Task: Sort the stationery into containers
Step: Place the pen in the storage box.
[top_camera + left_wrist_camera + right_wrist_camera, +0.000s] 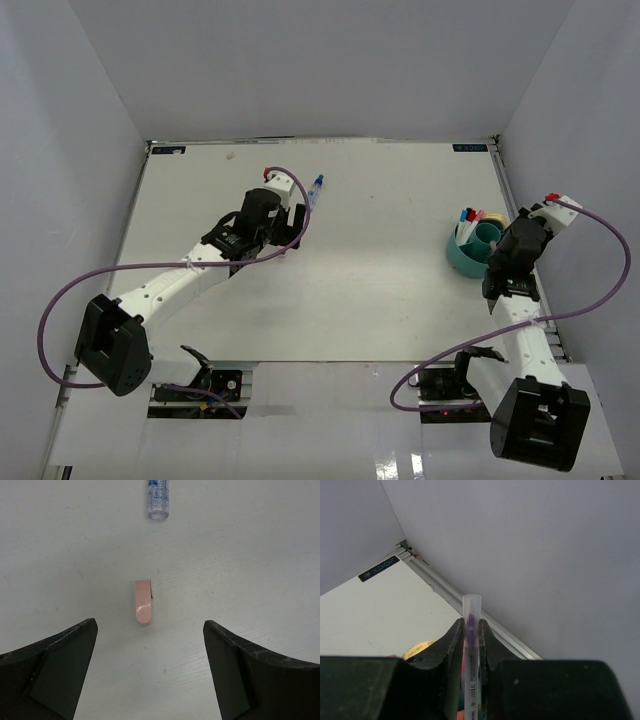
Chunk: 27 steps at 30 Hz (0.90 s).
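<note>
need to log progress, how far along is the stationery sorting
Done: several pens and the tape ring sit in the teal organiser bowl. In hand: the right end effector is shut on a clear-capped purple pen by the bowl. Left: the pink eraser and the blue-capped bottle lie on the table; the open left end effector hovers over the eraser, not yet gripping it.

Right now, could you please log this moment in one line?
left gripper open above eraser | right gripper shut on pen by bowl | bottle outside bowl
</note>
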{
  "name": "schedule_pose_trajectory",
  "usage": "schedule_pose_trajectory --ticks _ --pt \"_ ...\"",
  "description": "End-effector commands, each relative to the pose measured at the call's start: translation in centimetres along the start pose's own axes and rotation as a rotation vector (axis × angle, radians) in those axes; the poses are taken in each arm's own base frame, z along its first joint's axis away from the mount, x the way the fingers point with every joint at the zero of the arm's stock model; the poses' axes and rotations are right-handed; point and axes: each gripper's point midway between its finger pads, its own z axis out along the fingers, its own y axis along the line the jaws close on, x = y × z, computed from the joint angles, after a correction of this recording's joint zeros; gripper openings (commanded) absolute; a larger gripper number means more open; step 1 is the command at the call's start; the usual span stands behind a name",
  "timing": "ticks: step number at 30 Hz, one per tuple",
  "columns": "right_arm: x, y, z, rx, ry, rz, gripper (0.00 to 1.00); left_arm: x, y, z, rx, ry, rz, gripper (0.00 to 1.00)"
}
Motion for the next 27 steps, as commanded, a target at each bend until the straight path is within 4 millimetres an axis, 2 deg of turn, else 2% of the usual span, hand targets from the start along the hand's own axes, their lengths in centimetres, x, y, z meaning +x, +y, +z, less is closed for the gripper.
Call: schedule_pose_trajectory --ticks 1,4,9,13,17,21,27 --pt "-1.4 -0.8 0.8 0.021 -0.086 0.009 0.08 -2.0 -0.3 -1.4 0.022 -0.060 -0.023 0.98" --pt "-0.7 -1.0 1.4 0.014 -0.099 0.006 0.08 -1.9 -0.3 -1.3 0.025 -0.058 -0.021 0.98" --pt "0.1 0.0 2.5 -0.031 -0.107 -0.022 0.08 -1.8 -0.4 -1.3 0.026 -0.055 -0.020 0.98" --pt "2.1 1.1 3.1 -0.083 -0.065 -0.048 0.08 -1.8 -0.2 -1.3 0.020 -0.056 -0.019 0.98" --pt "4.0 1.9 2.9 -0.133 -0.031 -0.052 0.08 -1.9 -0.2 -1.3 0.019 -0.059 -0.018 0.98" --pt "5.7 1.6 2.5 -0.138 0.003 -0.053 0.08 -1.8 -0.3 -1.3 0.025 -0.057 -0.018 0.98" --pt "6.9 1.4 1.5 -0.160 0.019 -0.050 0.25 -1.9 -0.4 -1.4 0.028 -0.059 -0.020 0.98"
